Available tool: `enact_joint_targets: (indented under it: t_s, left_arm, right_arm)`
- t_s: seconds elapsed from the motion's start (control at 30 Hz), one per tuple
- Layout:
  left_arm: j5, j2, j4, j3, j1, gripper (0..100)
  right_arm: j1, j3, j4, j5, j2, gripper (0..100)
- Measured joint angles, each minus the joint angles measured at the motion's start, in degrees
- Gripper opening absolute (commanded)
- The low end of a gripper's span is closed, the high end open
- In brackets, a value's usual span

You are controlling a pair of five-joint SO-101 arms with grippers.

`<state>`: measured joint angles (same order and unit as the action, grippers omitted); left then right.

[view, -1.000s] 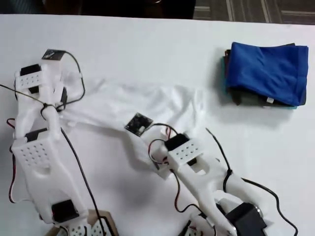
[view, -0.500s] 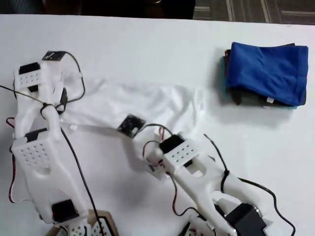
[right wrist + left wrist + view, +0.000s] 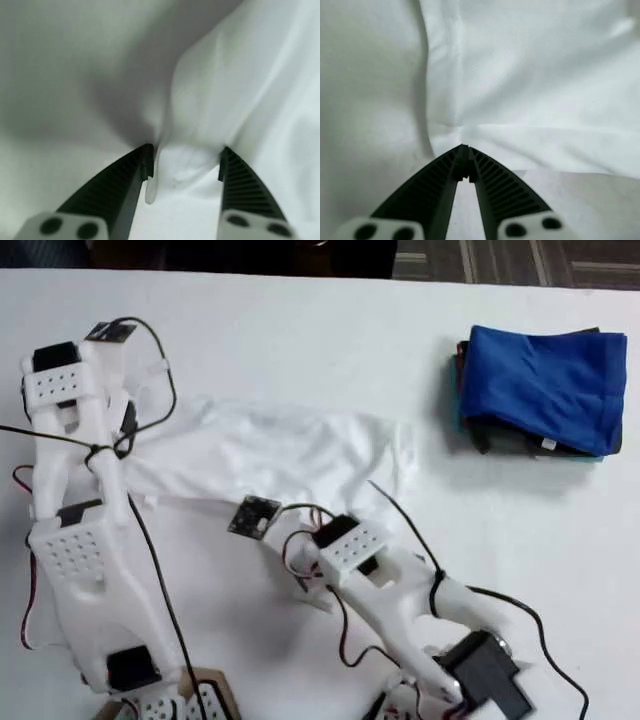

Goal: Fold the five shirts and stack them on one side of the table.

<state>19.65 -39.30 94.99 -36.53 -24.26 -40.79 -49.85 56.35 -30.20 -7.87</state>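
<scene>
Two arms work one white shirt [image 3: 290, 450] lying crumpled mid-desk [image 3: 300, 320]. The right gripper [image 3: 185, 161], nearer, stands apart astride a raised fold. The left gripper [image 3: 464, 150] is pinched together on the shirt's edge. Farther off, the high view adds one folded stack [image 3: 540, 390], blue on top.

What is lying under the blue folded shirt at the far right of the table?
Under the blue shirt lie other folded shirts: dark fabric, with teal and reddish edges, pokes out along its sides. The blue one covers the rest, so their number cannot be counted.
</scene>
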Motion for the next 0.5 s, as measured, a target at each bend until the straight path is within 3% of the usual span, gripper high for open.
enact_joint_targets:
  t_s: [0.13,0.3,0.5]
  left_arm:
    - [-0.09,0.0,0.18,-0.79,0.0,2]
    - [-0.09,0.0,0.18,-0.79,0.0,2]
    - [-0.09,0.0,0.09,-0.79,1.41,2]
  right_arm:
    - [0.26,4.92,2.64,-0.09,5.19,21.1]
    - [1.14,9.93,5.8,-0.09,10.29,0.7]
    - [1.76,12.13,5.89,0.0,11.96,1.9]
